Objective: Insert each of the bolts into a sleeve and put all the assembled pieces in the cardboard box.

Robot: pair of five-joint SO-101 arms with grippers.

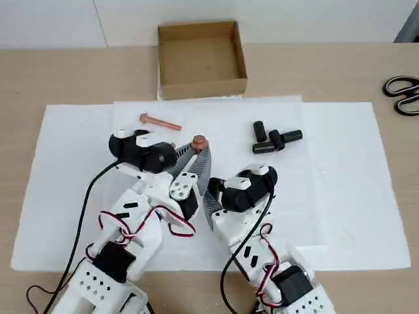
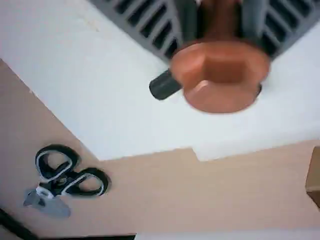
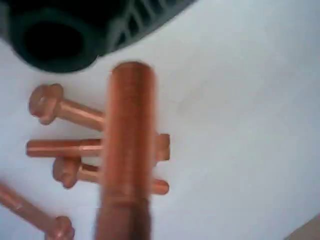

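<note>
My left gripper is shut on a copper bolt, whose hexagonal head sits just past the grey fingers. Close beside it, my right gripper is shut on a black sleeve. The held bolt's threaded shaft stands near the sleeve's open end, slightly to one side of it. Under it, several loose bolts lie on the white sheet. Another bolt lies left of centre. Several black sleeves cluster at the right. The cardboard box stands empty at the back.
A white sheet covers the middle of the wooden table. Black-handled scissors lie at the far right edge of the table, also in the left wrist view. Both arms crowd the sheet's front centre.
</note>
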